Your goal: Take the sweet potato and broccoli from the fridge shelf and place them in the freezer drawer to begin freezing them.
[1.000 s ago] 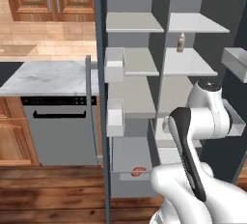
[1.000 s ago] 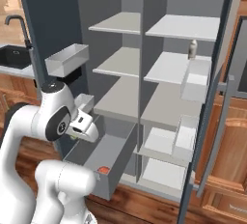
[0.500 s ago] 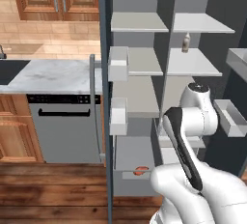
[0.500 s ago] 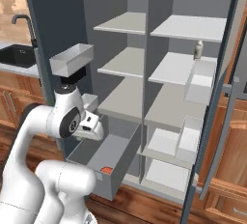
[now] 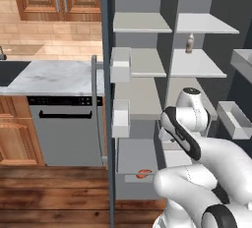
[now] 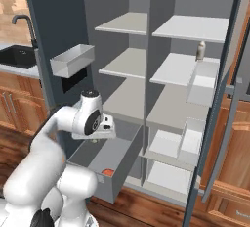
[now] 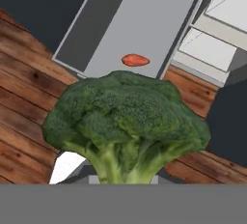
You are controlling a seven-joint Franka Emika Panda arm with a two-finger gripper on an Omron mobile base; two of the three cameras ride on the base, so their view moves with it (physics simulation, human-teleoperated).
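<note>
Your broccoli (image 7: 126, 121) sits up close in the hand view, a lumpy, dark-green crown on a paler ribbed stem, clamped in the end effector (image 6: 95, 139), whose fingertips it hides. It hangs in front of the open freezer drawer (image 6: 128, 158), a deep grey box with a smooth flat floor. The sweet potato (image 7: 135, 60), a small oblong orange-red lump, lies on that floor near the drawer's front edge. Below you see wood-plank flooring (image 7: 24, 97).
</note>
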